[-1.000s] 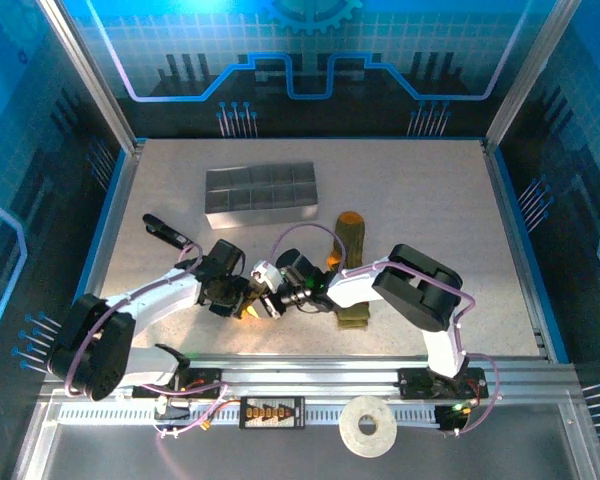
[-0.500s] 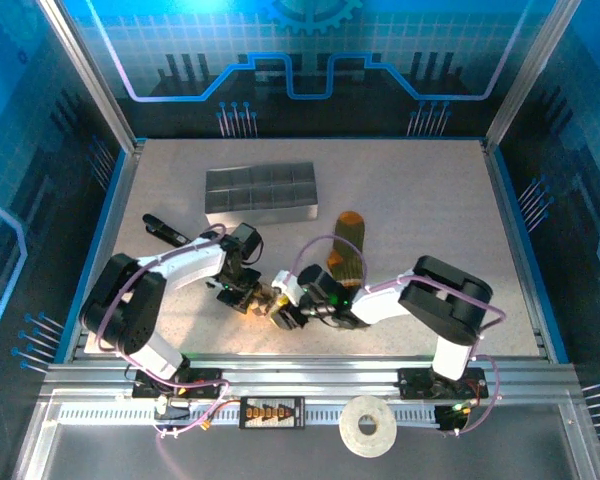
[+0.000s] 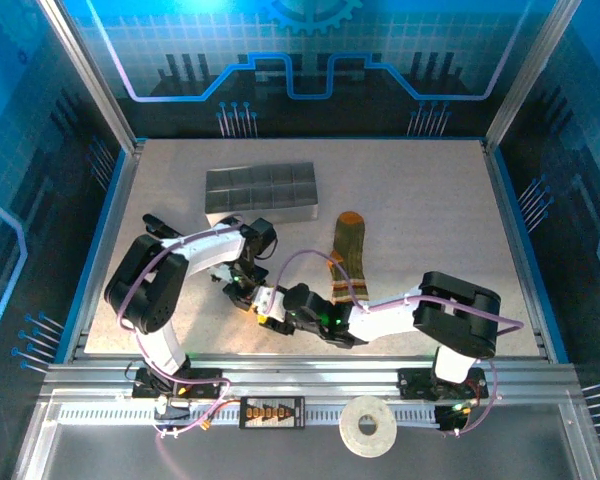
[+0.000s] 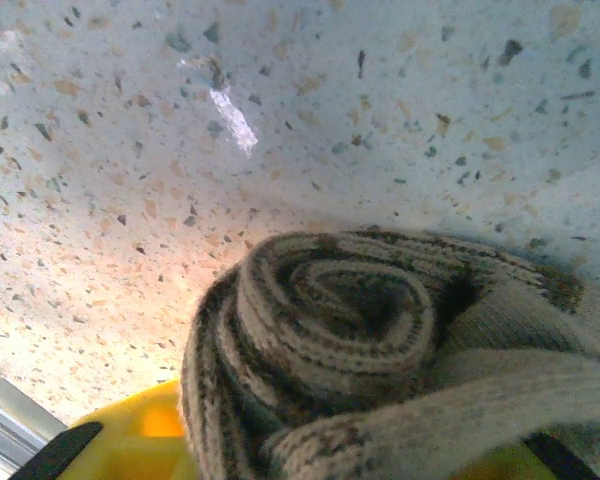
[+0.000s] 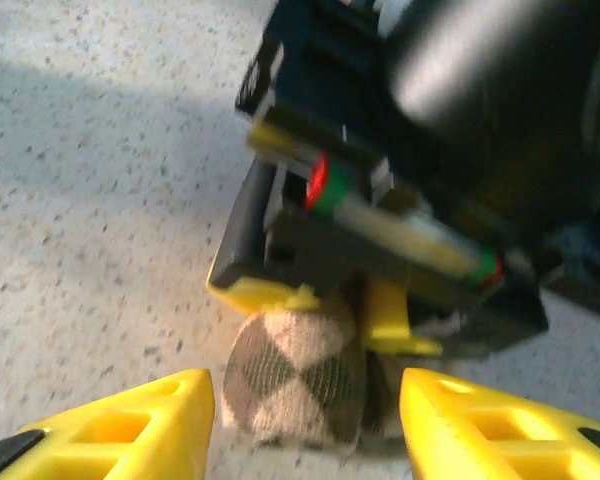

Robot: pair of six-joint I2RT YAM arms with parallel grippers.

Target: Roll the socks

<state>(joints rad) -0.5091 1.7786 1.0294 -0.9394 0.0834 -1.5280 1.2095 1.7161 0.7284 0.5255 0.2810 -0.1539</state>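
Two socks lie on the table (image 3: 430, 200), well apart from the grey divided tray (image 3: 265, 213). We find the tray at the far left of the surface; it is partitioned into two rows of compartments, and each visible compartment shows its grey bottom. The beige argyle sock (image 5: 298, 378) is wound into a tight roll at the near centre-left of the table, in front of the tray. The left gripper (image 3: 248, 296) is clamped on this roll, with a yellow finger pressed against each side. The right gripper (image 5: 305, 405) faces it with its fingers spread wide, one on each side of the roll and just beside it without contact. The olive green sock (image 3: 348, 255) lies flat to the right of the tray, orange toe pointing to the far side; its near end passes under the right arm. We note a speckled, light stone-pattern tabletop. Blue panels (image 3: 300, 60) with a grid pattern enclose the cell. A roll of tape (image 3: 370, 428) rests on the aluminium rail (image 3: 310, 385) beside the arm bases.
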